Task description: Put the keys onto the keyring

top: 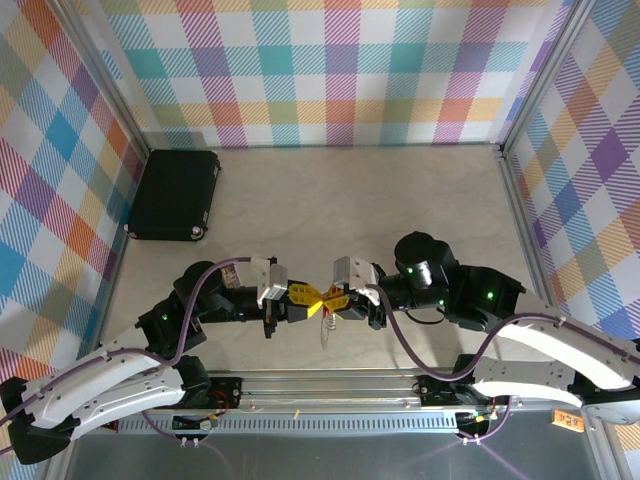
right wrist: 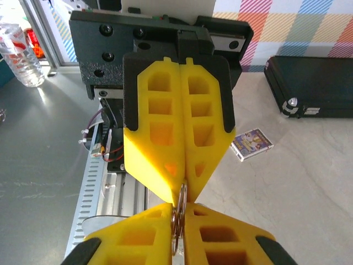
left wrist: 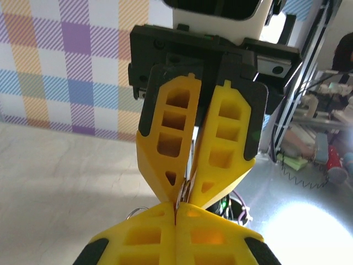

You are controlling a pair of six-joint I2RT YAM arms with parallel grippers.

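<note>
My two grippers meet tip to tip above the table's near middle. The silver keyring is between them, and thin silver pieces hang down from it. In the right wrist view the keyring stands edge-on between my right gripper's yellow fingers and reaches into the left gripper's tips opposite. In the left wrist view my left gripper is shut, and the keyring's edge pokes out where both pairs of tips touch. Left gripper is shut on it and right gripper is still partly open. The red key is hidden.
A black case lies at the far left of the table, also in the right wrist view. A small card box lies on the table beyond the grippers. The metal rail runs along the near edge.
</note>
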